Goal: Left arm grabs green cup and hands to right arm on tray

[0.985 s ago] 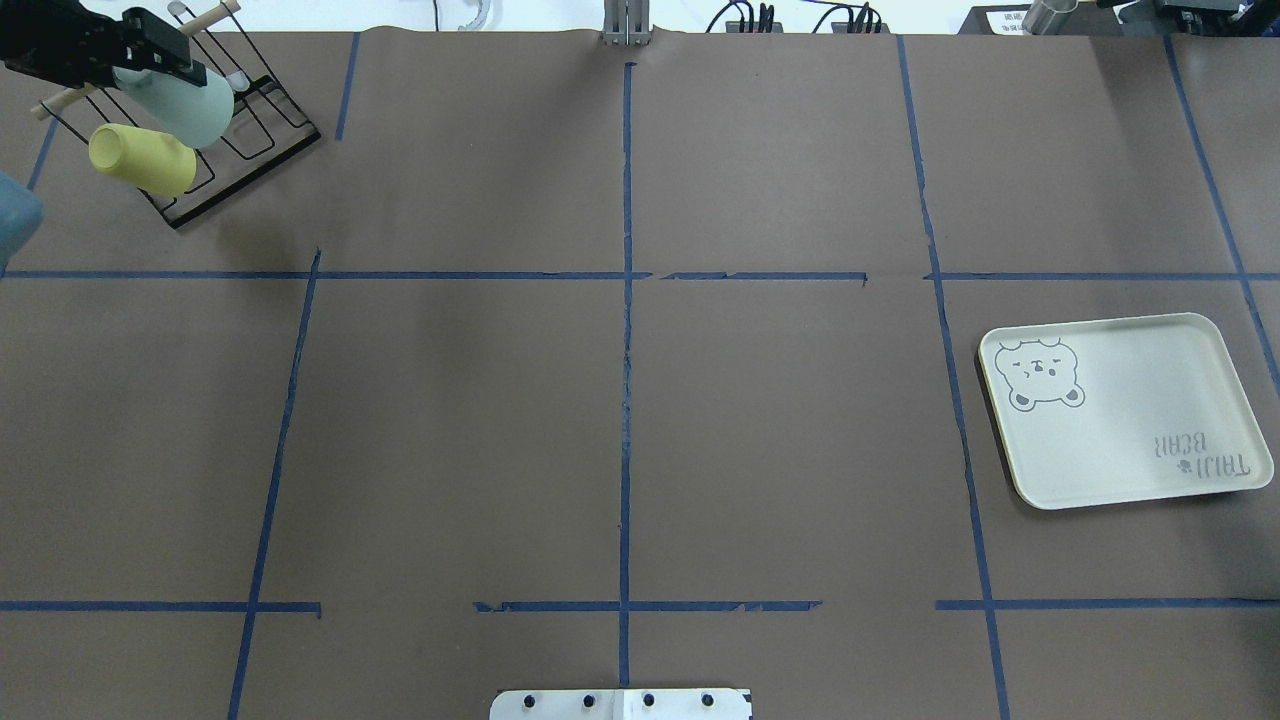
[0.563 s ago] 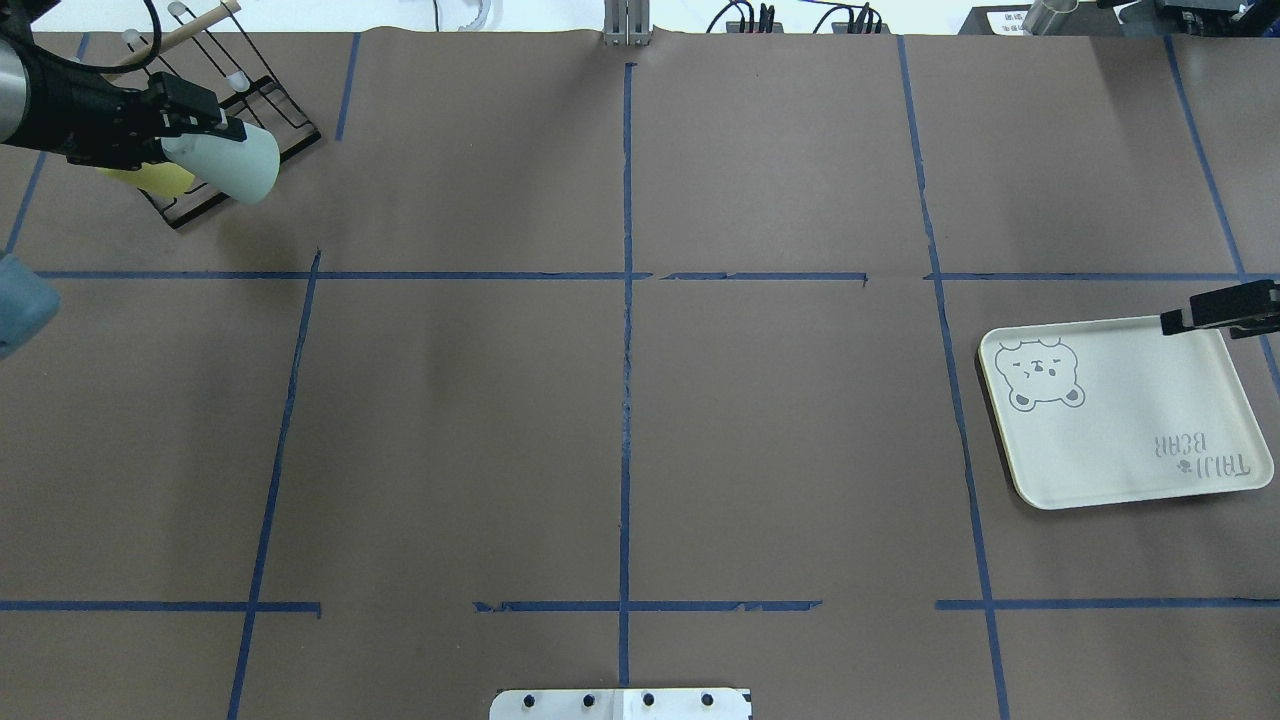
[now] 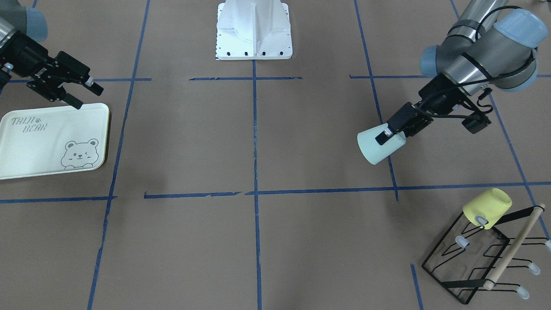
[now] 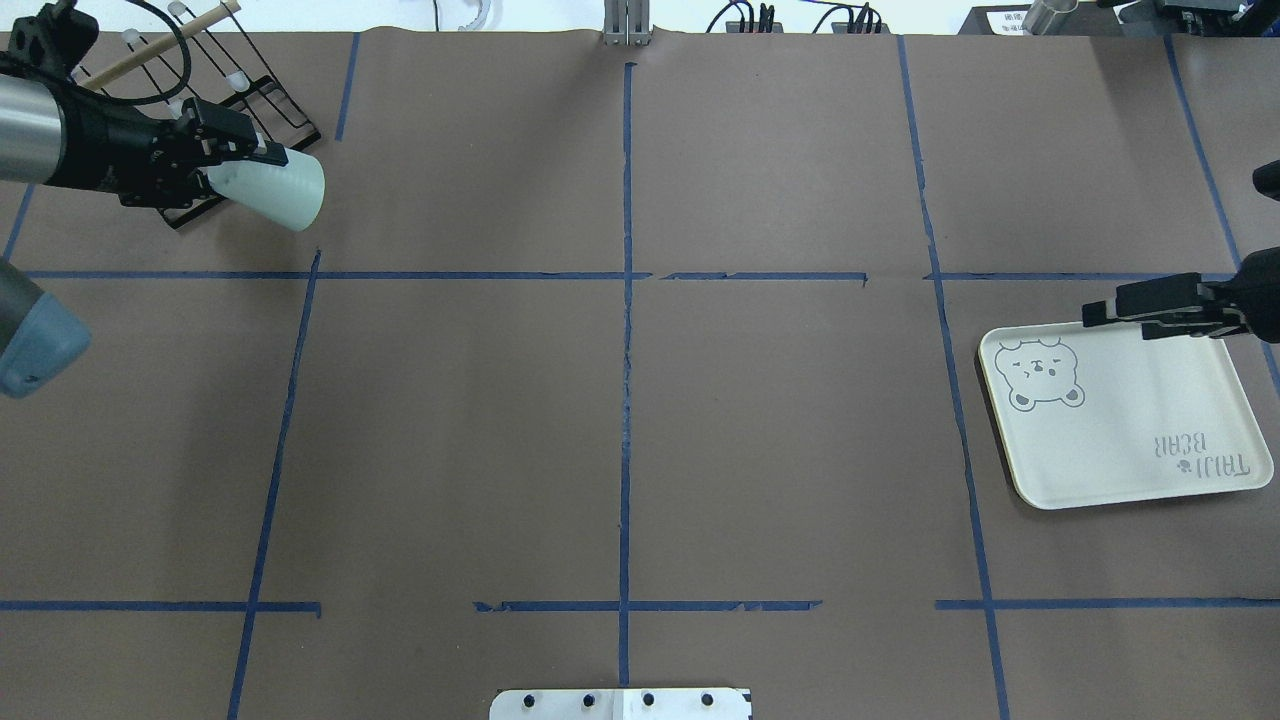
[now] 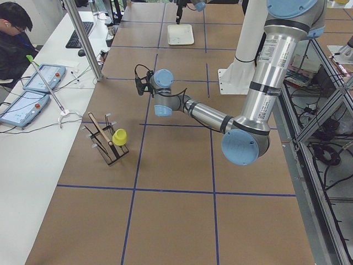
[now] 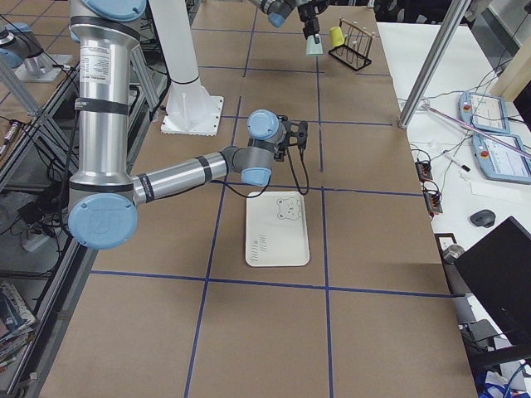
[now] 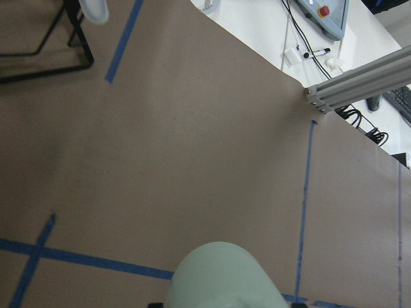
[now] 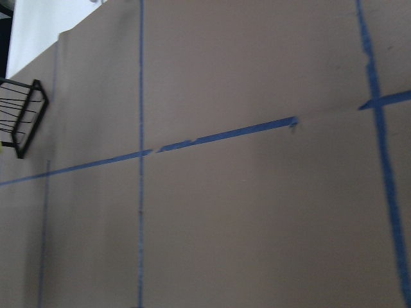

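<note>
Since the frame a little over half a second back, your left arm (image 4: pixel 40 140) has carried the green cup (image 4: pixel 285 192) farther off the rack (image 3: pixel 473 267) towards the table's middle. The right gripper (image 3: pixel 88 97) has slid further in over the tray's robot-far edge.

The left gripper (image 3: pixel 387 134) is clamped on the cup, which hangs tipped on its side, clear of the table, just past the rack's corner. You can see its pale body at the bottom of the left wrist view. The right gripper's jaws stand spread with nothing between them. The tray (image 4: pixel 1130 440) lies flat on the robot's right side, bear and lettering up.

The yellow cup (image 3: pixel 487 209) sits on a rack peg.

The table is covered in brown paper (image 4: pixel 450 430), marked into a grid with blue tape (image 4: pixel 626 400); the tape is frayed and broken in places. The white base mount (image 3: pixel 254 30) sits at the middle of the robot's edge.

Beyond the table's far edge you have a white bench (image 5: pixel 33 149) with two control tablets (image 5: pixel 44 77), an aluminium post (image 5: pixel 83 38) and a seated operator (image 5: pixel 14 38).
</note>
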Robot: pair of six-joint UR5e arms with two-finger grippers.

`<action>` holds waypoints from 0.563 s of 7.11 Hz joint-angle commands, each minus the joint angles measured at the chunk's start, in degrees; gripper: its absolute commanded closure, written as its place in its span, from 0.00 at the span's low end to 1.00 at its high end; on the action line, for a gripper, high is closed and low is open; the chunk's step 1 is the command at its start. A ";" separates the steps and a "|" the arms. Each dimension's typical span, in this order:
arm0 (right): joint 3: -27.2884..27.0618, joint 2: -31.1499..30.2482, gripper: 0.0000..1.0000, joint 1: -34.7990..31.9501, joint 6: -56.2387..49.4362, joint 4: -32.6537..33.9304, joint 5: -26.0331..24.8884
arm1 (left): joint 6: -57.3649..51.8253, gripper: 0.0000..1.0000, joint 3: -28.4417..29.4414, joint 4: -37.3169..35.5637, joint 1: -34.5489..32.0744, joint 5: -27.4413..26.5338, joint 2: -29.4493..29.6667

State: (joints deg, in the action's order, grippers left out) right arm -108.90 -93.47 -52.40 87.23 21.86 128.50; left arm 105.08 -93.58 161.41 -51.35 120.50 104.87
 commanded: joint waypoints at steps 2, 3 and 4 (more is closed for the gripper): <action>0.79 1.10 0.00 13.41 13.57 -20.48 -14.18 | 13.80 0.82 0.06 16.88 8.96 -8.14 0.25; 2.62 1.62 0.00 19.72 13.67 -28.11 -21.63 | 14.18 0.82 0.32 22.06 12.90 -10.78 0.43; 6.55 5.19 0.00 24.05 14.98 -36.54 -26.15 | 14.53 0.82 0.33 25.94 16.16 -10.98 1.04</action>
State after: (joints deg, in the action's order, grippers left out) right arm -105.86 -91.08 -34.13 100.86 -5.33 108.71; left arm 118.73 -93.33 182.28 -39.11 110.86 105.39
